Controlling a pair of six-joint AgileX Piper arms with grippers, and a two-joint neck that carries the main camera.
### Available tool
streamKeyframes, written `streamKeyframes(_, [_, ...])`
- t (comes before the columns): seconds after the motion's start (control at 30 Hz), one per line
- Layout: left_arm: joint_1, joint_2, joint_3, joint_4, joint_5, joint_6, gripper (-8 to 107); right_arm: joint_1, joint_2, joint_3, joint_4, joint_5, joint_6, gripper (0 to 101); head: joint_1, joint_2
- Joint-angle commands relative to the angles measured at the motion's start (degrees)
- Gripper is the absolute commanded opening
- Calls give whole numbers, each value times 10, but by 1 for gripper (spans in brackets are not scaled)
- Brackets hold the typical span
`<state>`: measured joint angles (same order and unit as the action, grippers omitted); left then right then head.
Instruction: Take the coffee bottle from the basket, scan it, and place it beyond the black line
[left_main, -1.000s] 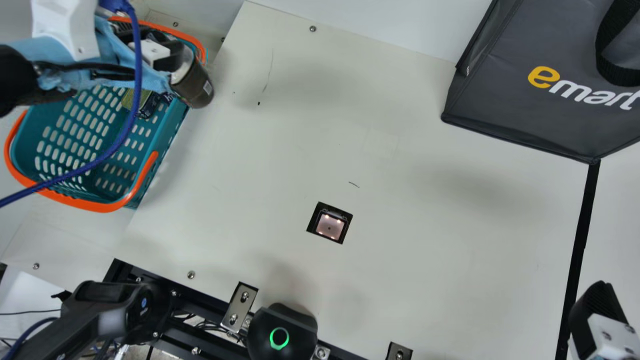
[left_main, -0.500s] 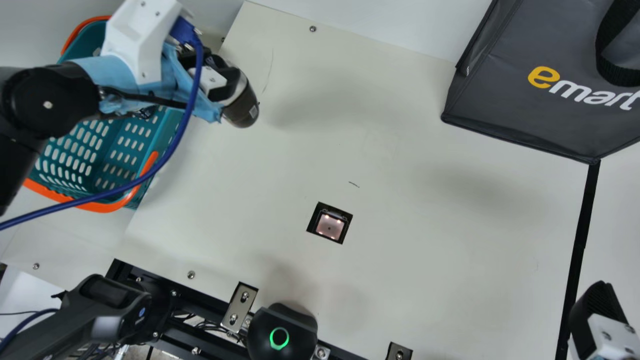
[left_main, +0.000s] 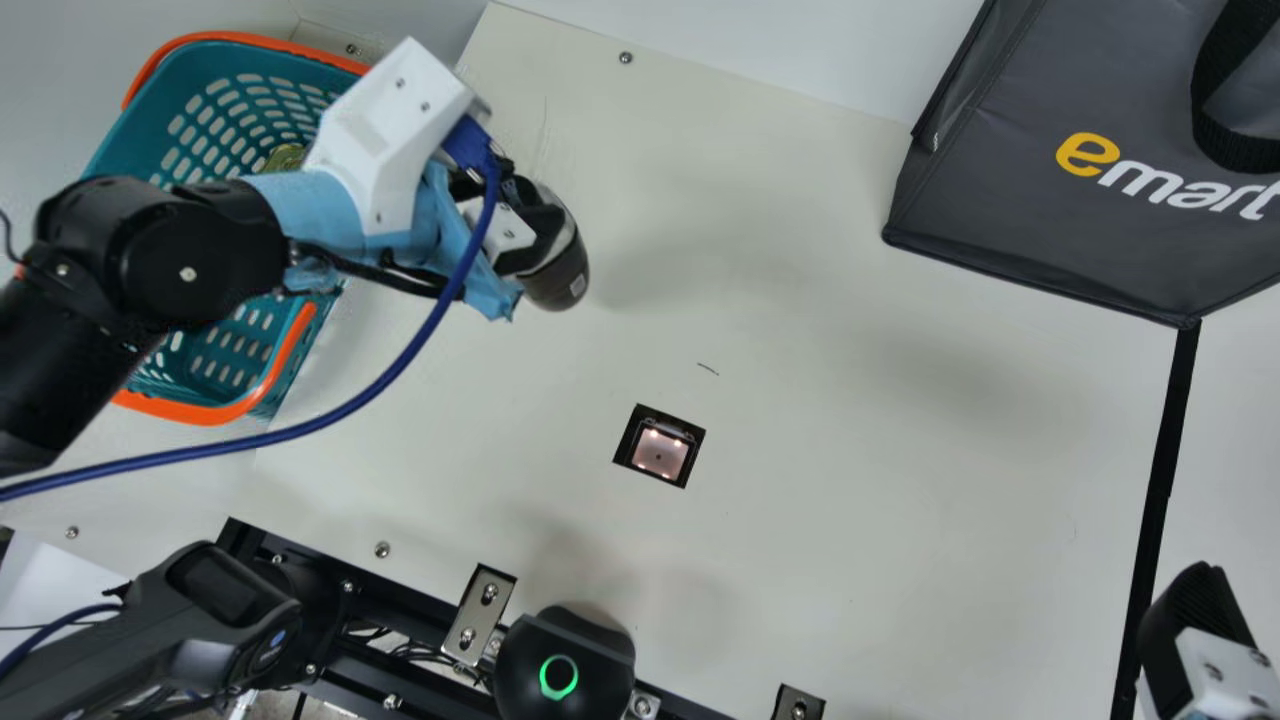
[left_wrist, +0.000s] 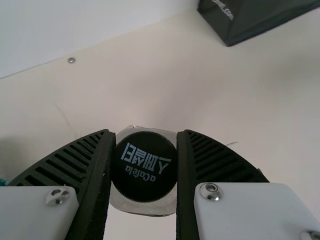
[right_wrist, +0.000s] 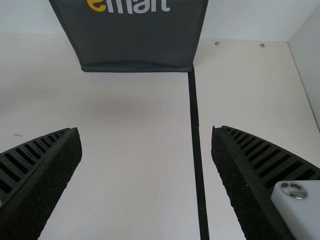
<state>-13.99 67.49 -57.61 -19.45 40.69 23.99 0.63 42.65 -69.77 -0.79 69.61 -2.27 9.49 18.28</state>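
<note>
In the main view my left gripper (left_main: 530, 235) is shut on the coffee bottle (left_main: 560, 275), holding it over the table between the basket (left_main: 170, 120) and the scanner window (left_main: 660, 452). The left wrist view has the bottle's black cap (left_wrist: 144, 166) gripped between both ribbed fingers of the left gripper (left_wrist: 145, 167). At the main view's lower right corner is part of my right gripper (left_main: 1195, 620), near the black line (left_main: 1168, 450). In the right wrist view the right gripper (right_wrist: 147, 145) stands wide open, the black line (right_wrist: 196, 135) running across the table behind its gap.
A dark grey bag (left_main: 1040, 200) stands at the table's far right side, by the far end of the line. A blue cable (left_main: 330, 415) hangs from the left arm. A black device with a green ring (left_main: 565, 665) sits at the near edge.
My left arm has carried the bottle away from above the basket's edge, rightward and nearer to the scanner window. The right gripper has stayed still.
</note>
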Motion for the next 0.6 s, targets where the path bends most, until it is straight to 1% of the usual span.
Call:
streamKeyframes(0.0, [-12, 0, 4, -2, -3, -2, 10, 0, 0, 0, 0, 0, 0, 91, -16, 1])
streamKeyframes(0.57, [-67, 12, 31, -16, -31, -8, 10, 0, 0, 0, 0, 1, 0, 91, -16, 1])
